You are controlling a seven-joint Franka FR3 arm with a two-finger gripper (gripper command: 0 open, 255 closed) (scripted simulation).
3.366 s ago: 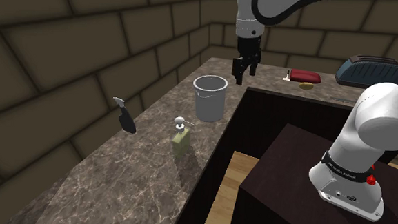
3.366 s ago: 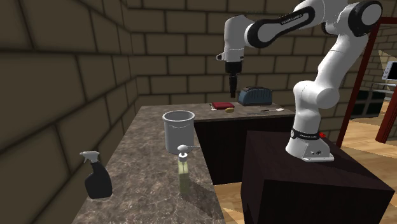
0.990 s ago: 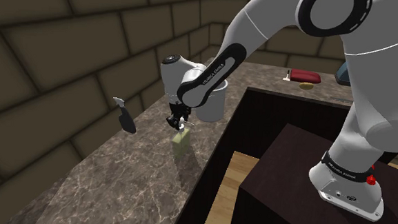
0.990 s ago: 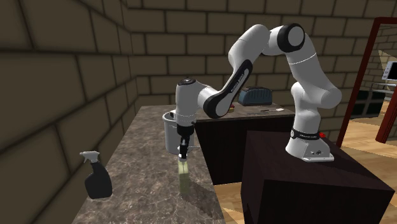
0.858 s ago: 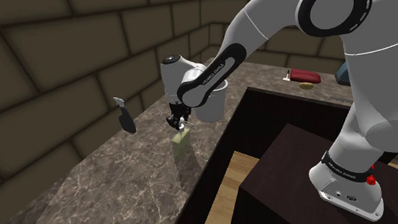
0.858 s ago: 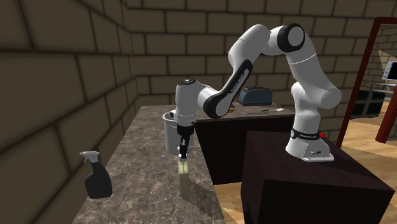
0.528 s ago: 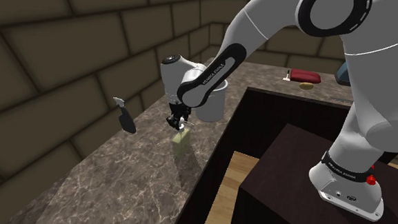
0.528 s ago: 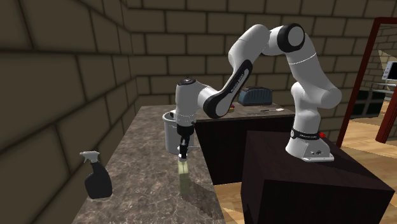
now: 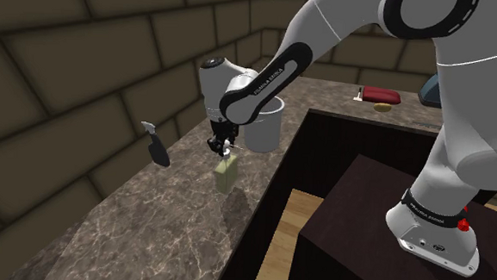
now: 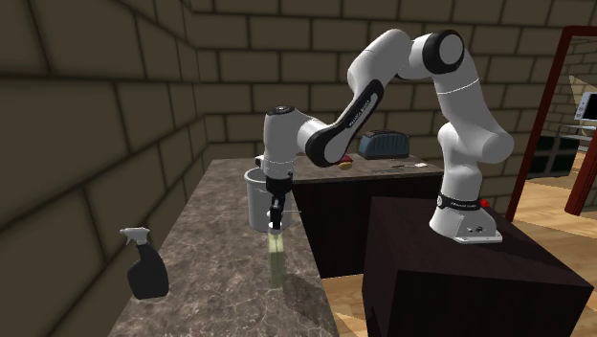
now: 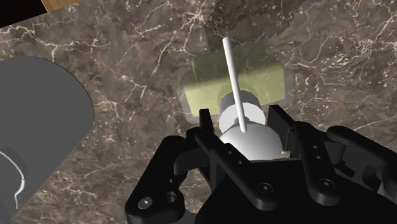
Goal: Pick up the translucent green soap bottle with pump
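My end effector (image 11: 243, 124) is pinching the white pump head (image 11: 252, 144) of the pale green soap bottle (image 9: 225, 175), which is upright beneath it, near the grey bucket (image 9: 267, 131) on the marbled counter (image 9: 139, 233). My worry: the grip is only on the rounded pump, so the bottle could slip out or swing when lifted.

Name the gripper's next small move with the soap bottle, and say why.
Probably lift straight up, slowly: the gripper is shut on the white pump only, the green bottle hangs below it close over the counter, and the grey bucket stands near.
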